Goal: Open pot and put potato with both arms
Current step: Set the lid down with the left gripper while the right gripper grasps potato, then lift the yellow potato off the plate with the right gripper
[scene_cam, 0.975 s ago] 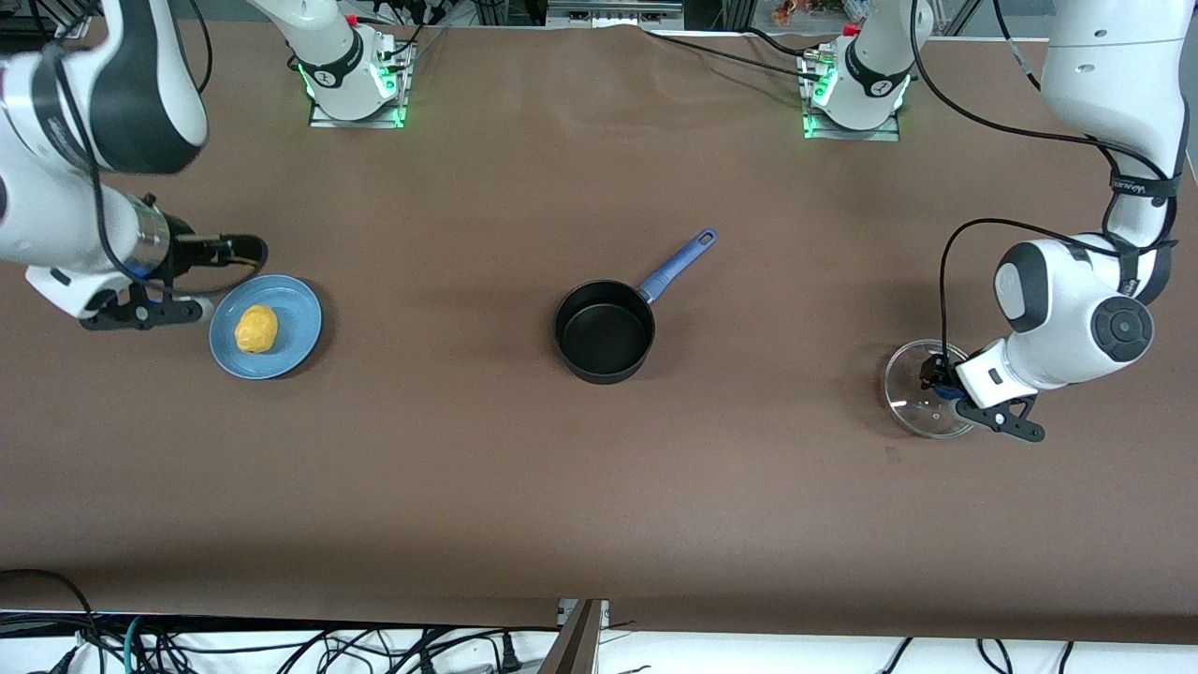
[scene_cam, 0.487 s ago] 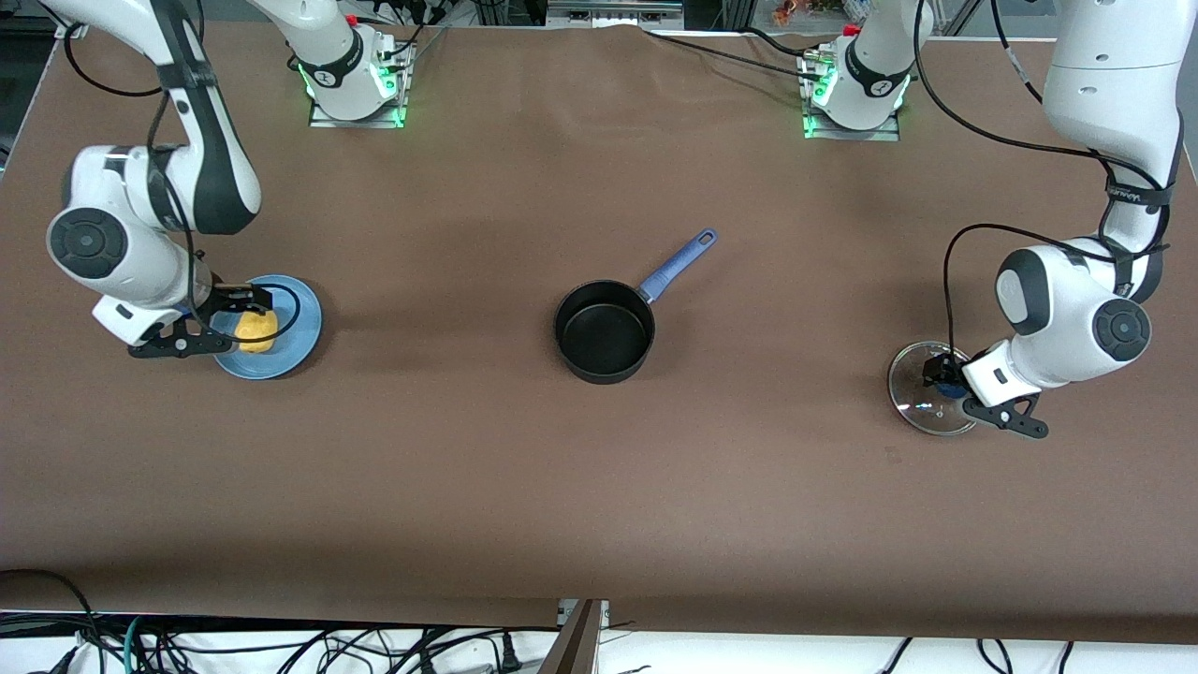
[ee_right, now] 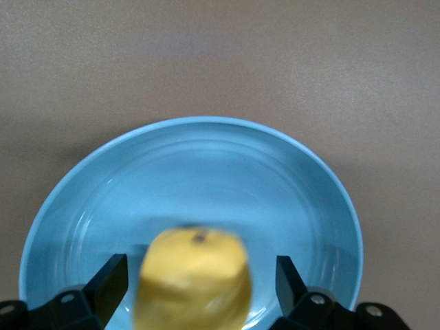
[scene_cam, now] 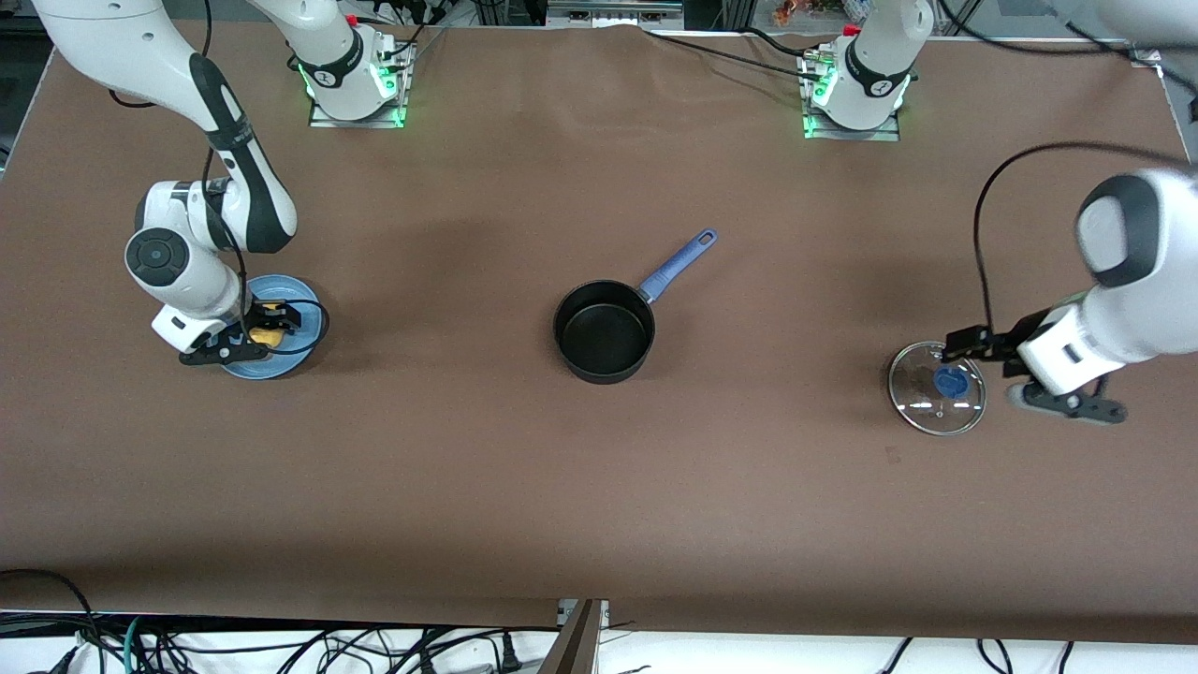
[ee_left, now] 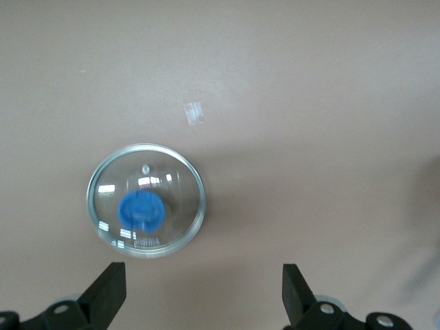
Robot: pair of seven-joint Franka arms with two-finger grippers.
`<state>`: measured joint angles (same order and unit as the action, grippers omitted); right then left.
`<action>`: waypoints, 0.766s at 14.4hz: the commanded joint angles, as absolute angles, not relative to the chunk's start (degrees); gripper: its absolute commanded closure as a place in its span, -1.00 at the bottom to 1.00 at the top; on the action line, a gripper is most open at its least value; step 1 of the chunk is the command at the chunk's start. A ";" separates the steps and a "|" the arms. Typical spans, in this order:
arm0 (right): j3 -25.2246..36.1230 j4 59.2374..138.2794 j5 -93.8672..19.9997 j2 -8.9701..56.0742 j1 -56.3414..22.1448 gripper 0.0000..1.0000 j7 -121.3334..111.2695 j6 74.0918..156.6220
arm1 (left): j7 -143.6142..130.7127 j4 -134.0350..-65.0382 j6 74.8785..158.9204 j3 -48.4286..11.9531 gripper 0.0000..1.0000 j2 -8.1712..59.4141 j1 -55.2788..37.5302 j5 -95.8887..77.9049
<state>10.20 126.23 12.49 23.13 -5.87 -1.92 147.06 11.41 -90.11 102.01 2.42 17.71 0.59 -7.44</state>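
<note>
The black pot [scene_cam: 604,329] stands open mid-table, its blue handle [scene_cam: 676,264] pointing toward the robots' bases. Its glass lid [scene_cam: 936,388] with a blue knob lies flat on the table toward the left arm's end; it also shows in the left wrist view [ee_left: 146,210]. My left gripper [scene_cam: 970,343] is open and empty, raised over the lid's edge [ee_left: 203,302]. The potato [scene_cam: 266,334] lies on a blue plate [scene_cam: 307,332] toward the right arm's end. My right gripper [scene_cam: 269,321] is open and low, one finger on each side of the potato [ee_right: 193,278], not closed on it.
The blue plate [ee_right: 206,165] fills most of the right wrist view. Both arm bases stand along the table's edge farthest from the front camera. Bare brown table lies between the plate, the pot and the lid.
My left gripper let go of the lid's knob and rose away toward the left arm's end. My right gripper came down over the plate and now straddles the potato.
</note>
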 commanded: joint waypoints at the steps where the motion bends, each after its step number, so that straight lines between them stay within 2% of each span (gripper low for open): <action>1: 10.90 126.56 13.27 22.76 -5.54 0.07 -2.90 147.39 | 5.47 -83.69 91.53 2.37 -1.00 16.10 0.53 -6.43; 2: 10.90 126.56 13.27 22.59 -5.54 0.42 -3.16 146.61 | 2.67 -82.98 89.06 0.72 -1.00 14.78 0.61 -4.15; 3: 10.90 126.21 13.27 22.07 -5.54 0.59 -3.16 144.43 | -0.23 -82.79 87.47 -1.65 -1.00 13.20 1.05 -1.96; 6: 10.02 123.15 13.10 19.35 -6.24 0.67 -2.90 137.14 | -3.16 -82.79 83.68 -2.99 -1.00 9.59 1.41 -1.58; 9: 5.20 112.72 11.87 18.11 -6.33 0.67 -0.54 119.34 | -2.99 -82.88 83.58 -2.81 -1.00 9.49 1.84 -2.20; 11: 2.03 103.76 5.23 18.80 -6.50 0.67 2.01 108.16 | -3.08 -82.79 83.67 -2.81 -1.00 10.02 1.85 -2.20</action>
